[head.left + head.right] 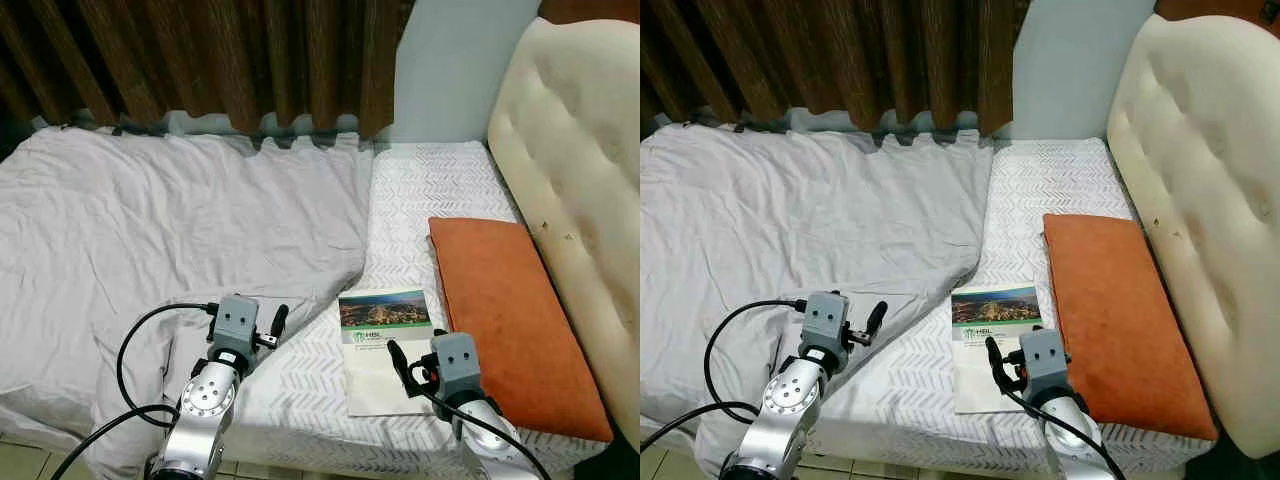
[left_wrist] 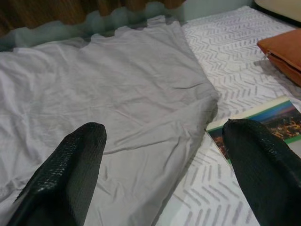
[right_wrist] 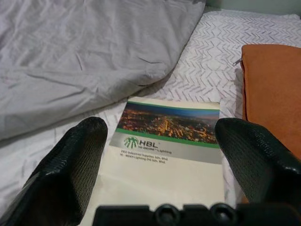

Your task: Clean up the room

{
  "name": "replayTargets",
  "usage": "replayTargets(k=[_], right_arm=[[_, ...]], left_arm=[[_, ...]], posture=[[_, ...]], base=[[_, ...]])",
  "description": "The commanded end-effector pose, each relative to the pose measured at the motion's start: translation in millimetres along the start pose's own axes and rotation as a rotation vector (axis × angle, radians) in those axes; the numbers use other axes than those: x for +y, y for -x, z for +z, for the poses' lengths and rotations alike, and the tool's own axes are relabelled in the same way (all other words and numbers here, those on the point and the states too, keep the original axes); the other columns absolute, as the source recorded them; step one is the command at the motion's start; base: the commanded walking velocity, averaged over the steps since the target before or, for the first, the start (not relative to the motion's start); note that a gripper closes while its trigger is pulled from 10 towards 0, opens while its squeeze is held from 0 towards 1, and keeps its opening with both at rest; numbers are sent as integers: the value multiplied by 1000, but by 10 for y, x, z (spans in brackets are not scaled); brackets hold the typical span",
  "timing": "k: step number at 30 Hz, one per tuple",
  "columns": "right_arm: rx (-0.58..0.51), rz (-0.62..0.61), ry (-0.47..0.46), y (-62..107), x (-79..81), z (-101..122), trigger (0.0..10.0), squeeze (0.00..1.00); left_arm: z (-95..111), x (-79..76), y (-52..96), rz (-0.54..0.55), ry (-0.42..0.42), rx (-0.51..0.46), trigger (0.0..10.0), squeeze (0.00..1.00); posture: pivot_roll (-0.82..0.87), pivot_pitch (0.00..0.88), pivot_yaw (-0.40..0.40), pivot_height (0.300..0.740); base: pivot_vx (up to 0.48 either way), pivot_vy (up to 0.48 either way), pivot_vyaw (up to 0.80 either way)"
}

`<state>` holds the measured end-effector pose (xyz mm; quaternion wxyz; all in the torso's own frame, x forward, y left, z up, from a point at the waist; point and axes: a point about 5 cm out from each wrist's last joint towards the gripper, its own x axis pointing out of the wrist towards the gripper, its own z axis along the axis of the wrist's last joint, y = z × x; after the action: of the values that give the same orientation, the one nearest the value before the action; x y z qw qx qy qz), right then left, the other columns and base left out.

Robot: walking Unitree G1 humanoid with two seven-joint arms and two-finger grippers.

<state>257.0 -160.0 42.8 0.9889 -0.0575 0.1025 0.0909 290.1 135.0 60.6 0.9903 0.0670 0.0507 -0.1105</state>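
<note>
Both grippers are held low over the bed's near edge with fingers spread wide and nothing gripped: the left gripper above the crumpled grey bedsheet, the right gripper above the white brochure with a city photograph on its cover. Just right of the right gripper, a flat rectangular orange fabric cushion is laid beside the brochure on the white patterned mattress.

A blanket covers the left part of the bed, its corner reaching toward a booklet lying near the front edge. Just right of the booklet lies a pillow, beside the headboard. Curtains hang behind the bed
</note>
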Motion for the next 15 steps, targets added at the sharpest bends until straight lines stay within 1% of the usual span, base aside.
replayTargets(k=[1,6,7,8,11,14,15], right_arm=[[-10,-27,-20,-7,-37,44,10000,0],[-2,-42,-59,-38,-15,29,10000,0],[4,-44,-82,-74,20,19,10000,0],[6,-44,-90,-92,37,15,10000,0],[7,-32,-92,-147,116,20,10000,0],[3,-37,-95,-279,153,57,10000,0],[3,-37,-95,-279,153,57,10000,0]], left_arm=[[-16,43,45,3,-20,10,10000,0],[-13,79,95,5,-25,10,10000,0],[-5,111,127,6,-36,9,10000,0],[0,125,140,6,-43,9,10000,0],[27,176,211,4,-51,-4,10000,0],[89,219,287,-5,-67,-33,10000,0],[89,219,287,-5,-67,-33,10000,0]], posture=[[-67,150,45,740],[-49,172,62,740],[-37,191,77,740],[-37,191,77,740],[-16,226,101,740],[-2,263,117,740],[-2,263,117,740]], base=[[0,0,0],[0,0,0],[0,0,0],[0,0,0],[0,0,0],[0,0,0],[0,0,0]])
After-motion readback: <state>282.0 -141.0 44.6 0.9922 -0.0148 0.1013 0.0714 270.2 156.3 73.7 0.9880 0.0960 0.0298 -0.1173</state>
